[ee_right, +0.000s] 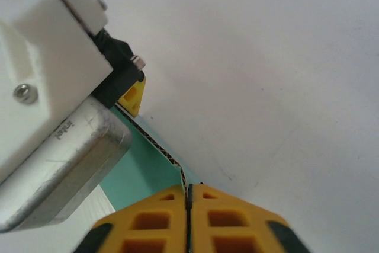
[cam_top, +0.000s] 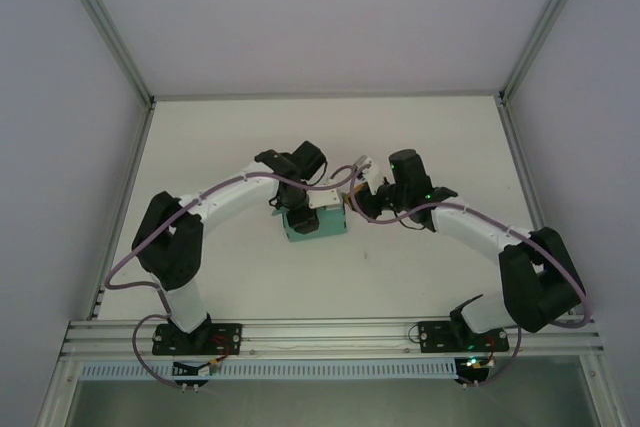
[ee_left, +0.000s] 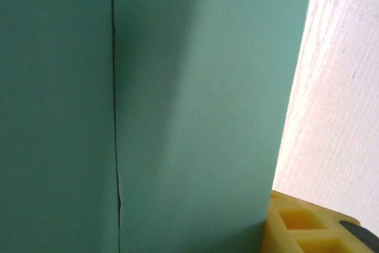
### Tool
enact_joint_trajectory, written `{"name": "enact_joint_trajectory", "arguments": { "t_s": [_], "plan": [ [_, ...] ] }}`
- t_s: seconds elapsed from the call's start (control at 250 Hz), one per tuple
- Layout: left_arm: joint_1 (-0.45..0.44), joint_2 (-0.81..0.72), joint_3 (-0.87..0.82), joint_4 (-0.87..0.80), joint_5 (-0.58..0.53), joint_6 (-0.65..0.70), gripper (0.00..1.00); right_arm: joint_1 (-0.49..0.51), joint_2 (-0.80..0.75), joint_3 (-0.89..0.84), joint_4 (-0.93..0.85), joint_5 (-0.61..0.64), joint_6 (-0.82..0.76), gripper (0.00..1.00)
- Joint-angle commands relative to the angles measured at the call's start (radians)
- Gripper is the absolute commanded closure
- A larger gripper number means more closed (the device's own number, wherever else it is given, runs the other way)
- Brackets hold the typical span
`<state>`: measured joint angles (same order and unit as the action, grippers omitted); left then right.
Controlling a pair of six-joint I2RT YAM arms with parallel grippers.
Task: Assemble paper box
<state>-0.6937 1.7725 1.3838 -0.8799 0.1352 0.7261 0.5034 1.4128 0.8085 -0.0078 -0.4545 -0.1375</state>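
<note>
The teal paper box [cam_top: 318,224] lies at mid-table between both arms. My left gripper [cam_top: 312,209] comes down on it from the left. In the left wrist view the box's card [ee_left: 195,105] is pressed close, with a seam running down it. One yellow finger [ee_left: 302,226] sits against the card's right edge. My right gripper [cam_top: 354,199] reaches the box's upper right corner. In the right wrist view it [ee_right: 189,189] is shut, with the corrugated edge of a teal flap [ee_right: 145,170] pinched between its yellow fingers. The left gripper's fingertip [ee_right: 133,94] rests on the same edge.
The left wrist's silver camera and white mount [ee_right: 53,87] hang close to my right gripper. The white table [cam_top: 430,137] is walled by metal frame posts [cam_top: 525,57]. A rail [cam_top: 330,332] with both arm bases runs along the near edge.
</note>
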Motion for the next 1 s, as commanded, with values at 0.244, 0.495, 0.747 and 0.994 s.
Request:
{"name": "enact_joint_trajectory", "arguments": {
  "t_s": [0.244,0.495,0.747,0.994],
  "plan": [
    [-0.013,0.053,0.059,0.05,0.033,-0.057,0.55,0.078,-0.095,-0.056,0.077,0.159,0.412,1.0],
    [-0.022,0.099,0.108,0.048,0.031,-0.079,0.55,0.17,-0.111,-0.143,0.181,0.381,0.505,1.0],
    [-0.023,0.098,0.106,0.066,0.027,-0.095,0.54,0.197,-0.081,-0.162,0.207,0.382,0.626,1.0],
    [-0.027,0.102,0.115,0.07,0.028,-0.095,0.54,0.232,-0.096,-0.154,0.17,0.446,0.678,1.0]
  ]
}}
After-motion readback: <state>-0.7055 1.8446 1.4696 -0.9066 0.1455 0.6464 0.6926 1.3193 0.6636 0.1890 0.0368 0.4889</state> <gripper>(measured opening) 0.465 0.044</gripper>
